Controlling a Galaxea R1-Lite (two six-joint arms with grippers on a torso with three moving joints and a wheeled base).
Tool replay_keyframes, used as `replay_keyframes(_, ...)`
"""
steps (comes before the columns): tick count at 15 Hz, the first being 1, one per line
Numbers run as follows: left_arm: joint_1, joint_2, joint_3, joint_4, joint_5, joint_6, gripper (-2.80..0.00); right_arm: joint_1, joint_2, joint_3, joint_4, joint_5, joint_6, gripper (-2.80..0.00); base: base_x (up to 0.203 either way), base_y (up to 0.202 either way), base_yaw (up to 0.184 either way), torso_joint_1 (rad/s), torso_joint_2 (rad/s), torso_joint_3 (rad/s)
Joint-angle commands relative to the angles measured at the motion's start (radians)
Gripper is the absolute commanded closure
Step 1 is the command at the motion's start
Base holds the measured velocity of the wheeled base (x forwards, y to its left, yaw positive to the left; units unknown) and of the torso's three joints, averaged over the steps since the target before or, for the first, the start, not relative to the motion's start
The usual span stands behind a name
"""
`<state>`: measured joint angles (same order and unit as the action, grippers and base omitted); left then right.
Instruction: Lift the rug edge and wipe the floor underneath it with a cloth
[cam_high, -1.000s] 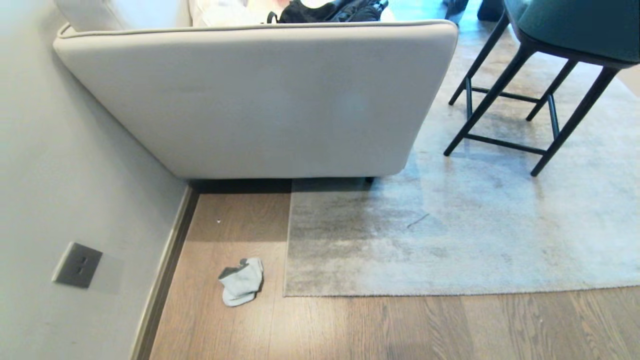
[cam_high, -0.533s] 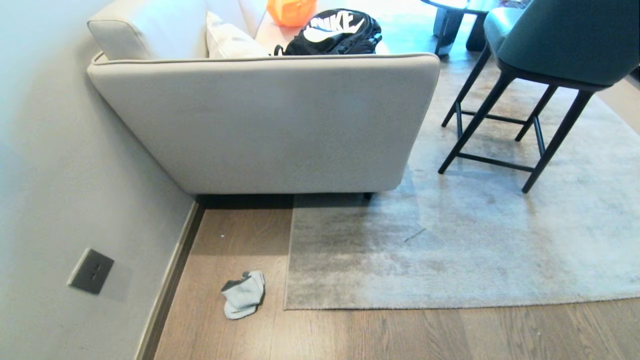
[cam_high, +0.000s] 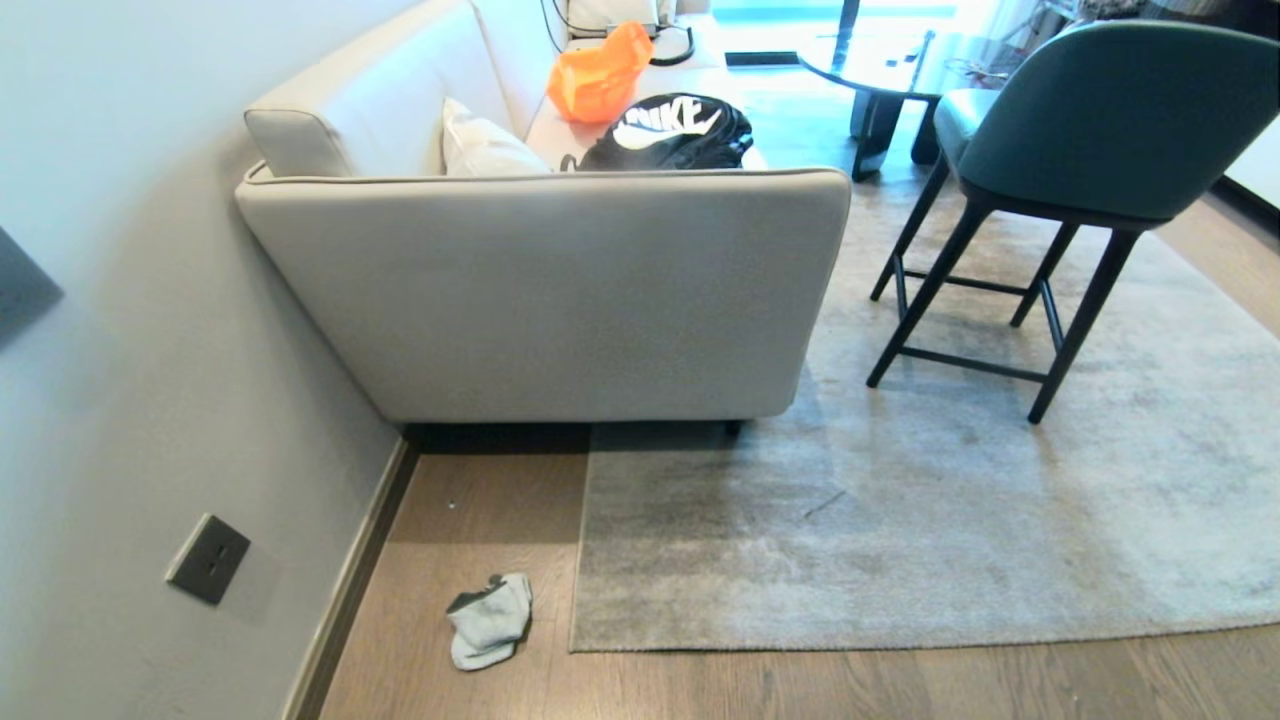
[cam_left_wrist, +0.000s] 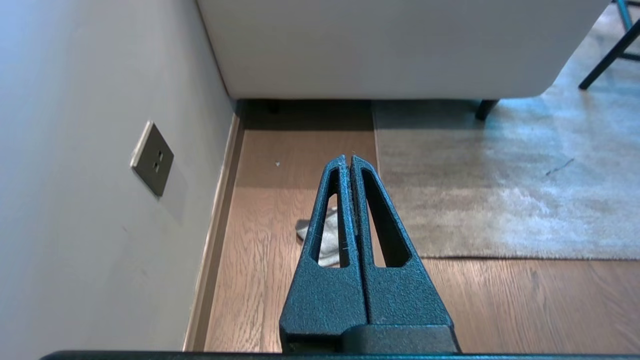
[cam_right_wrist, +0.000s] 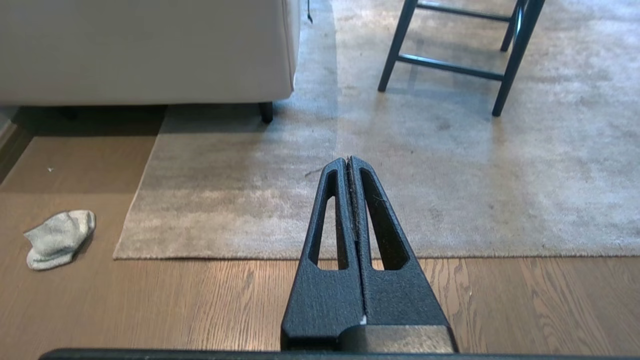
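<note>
The pale grey rug lies flat, its near rug edge (cam_high: 860, 640) straight and its corner (cam_high: 575, 645) square on the brown plank floor (cam_high: 470, 520). The cloth (cam_high: 488, 620), crumpled and off-white with a dark rim, rests on the floor just left of that corner. From the right wrist the cloth (cam_right_wrist: 59, 239) and rug edge (cam_right_wrist: 210, 256) show too. My left gripper (cam_left_wrist: 347, 159) hangs shut and empty above the floor, with the cloth (cam_left_wrist: 327, 239) partly hidden behind its fingers. My right gripper (cam_right_wrist: 347, 160) is shut and empty above the rug. Neither arm shows in the head view.
A beige sofa (cam_high: 560, 300) stands over the rug's far left part, close to the grey wall (cam_high: 130, 350) with its socket plate (cam_high: 207, 558) and baseboard (cam_high: 350, 590). A dark-legged green chair (cam_high: 1050, 190) stands on the rug at right. A black backpack (cam_high: 670, 132) and orange bag lie on the sofa.
The whole head view has tilted upward: sofa, rug and cloth all sit lower in the picture and more of the room beyond shows. Nothing on the floor has moved.
</note>
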<state>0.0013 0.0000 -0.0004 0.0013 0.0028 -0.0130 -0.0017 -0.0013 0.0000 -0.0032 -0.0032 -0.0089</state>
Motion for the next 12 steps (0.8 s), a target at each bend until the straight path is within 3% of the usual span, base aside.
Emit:
replay_keyframes(1,0.000,0.000,0.000,0.000,0.000,-0.001,0.00,0.000,0.001,0.000,-0.001,0.000,0.000,0.00,0.000,0.000,0.000,0.003,0.00,0.195)
replay_keyframes(8,0.000,0.000,0.000,0.000,0.000,-0.001,0.00,0.000,0.001,0.000,0.000,0.000,0.000,0.00,0.000,0.000,0.000,0.003,0.00,0.201)
replay_keyframes(12,0.000,0.000,0.000,0.000,0.000,-0.001,0.00,0.000,0.001,0.000,-0.001,0.000,0.000,0.00,0.000,0.000,0.000,0.000,0.00,0.030)
